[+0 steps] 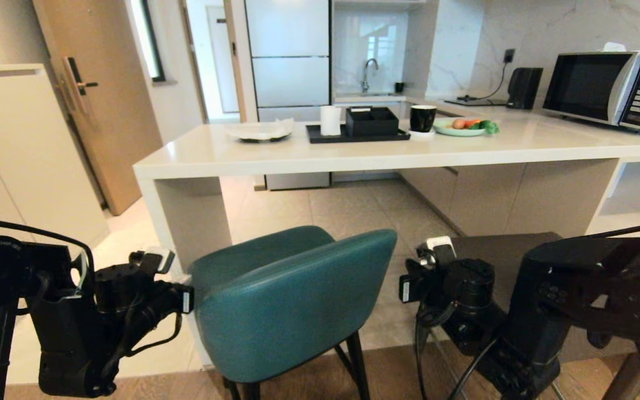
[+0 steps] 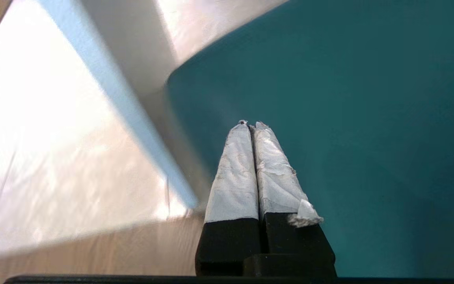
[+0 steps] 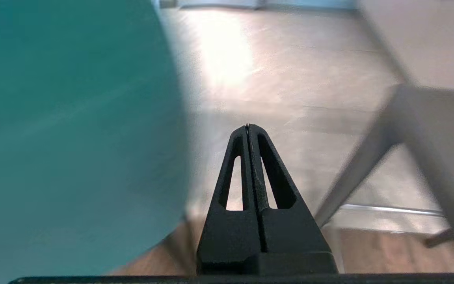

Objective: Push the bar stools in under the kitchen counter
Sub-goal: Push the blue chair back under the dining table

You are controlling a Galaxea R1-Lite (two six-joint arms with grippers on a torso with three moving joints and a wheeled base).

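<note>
Teal stool (image 1: 292, 300), nearest the camera, has a curved padded back and thin black legs; it stands before the off-white slab bench (image 1: 409, 153), near its end panel. Left tool (image 2: 250, 128), fingers pressed together and empty, points at the teal back. Right tool (image 3: 248, 128), likewise closed, sits beside the stool's other edge.

Left tool (image 2: 250, 125) and right tool (image 3: 247, 127), both fingers pressed together.

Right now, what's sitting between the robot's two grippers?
In the head view, the teal stool stands between them: the left gripper at one side of its curved back, the right gripper just off the other, both shut.
</note>
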